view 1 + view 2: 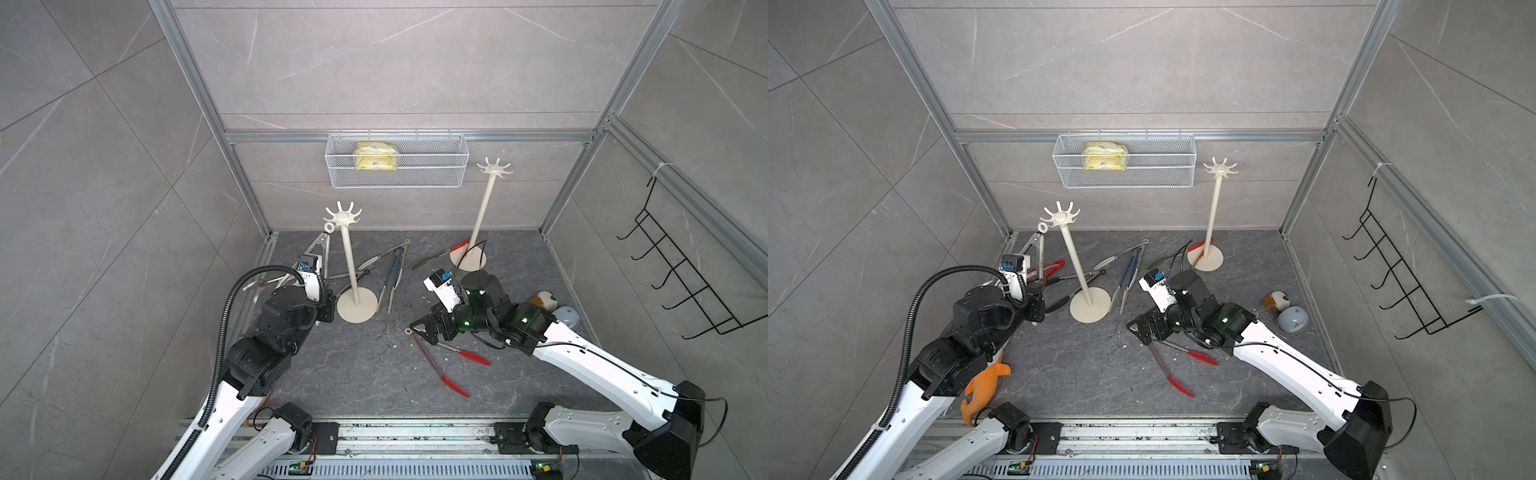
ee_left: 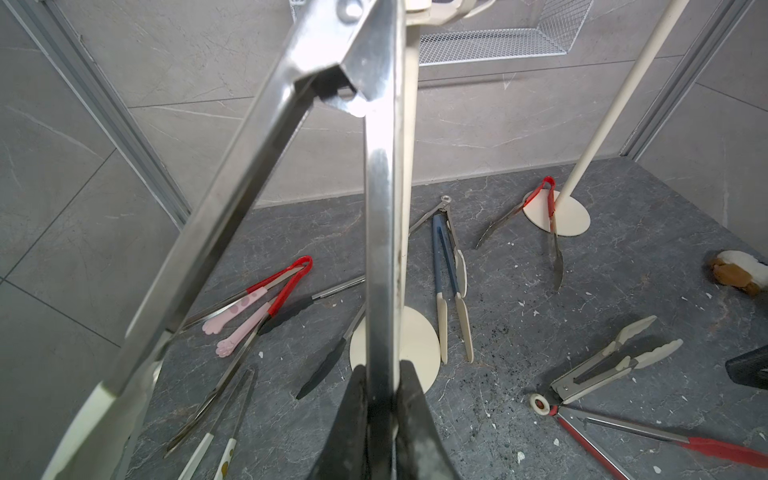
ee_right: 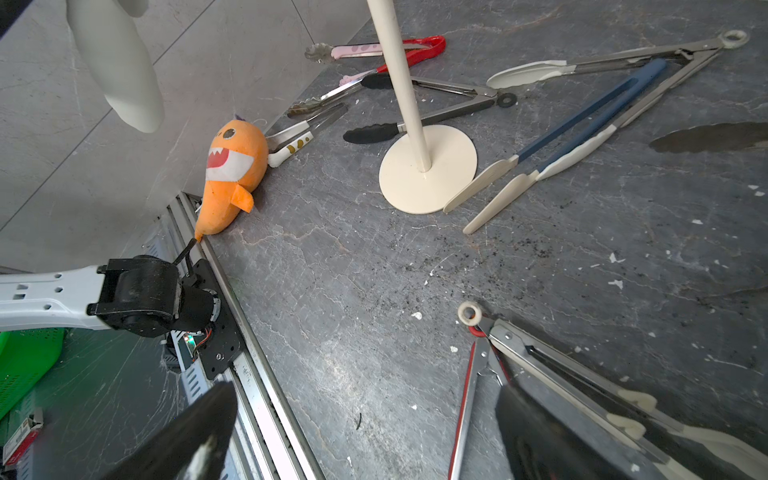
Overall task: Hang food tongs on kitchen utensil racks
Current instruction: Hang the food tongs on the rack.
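Left gripper (image 2: 380,374) clamps one arm of steel tongs (image 2: 249,166), ring (image 1: 329,227) raised just beside rack (image 1: 343,216) hooks for hanging. Right gripper (image 1: 422,328) gapes wide over cream-tipped tongs (image 3: 582,382) on counter (image 1: 353,374), likely next pick.

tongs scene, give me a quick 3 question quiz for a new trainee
1. True or false: the left gripper is shut on steel tongs with cream tips.
2. How many cream pole racks stand on the table?
3. The right gripper is: A) open, high over the tongs with a cream ring; B) shut on red-tipped tongs; C) out of view.

Key: 1 true; 2 two; 3 A.
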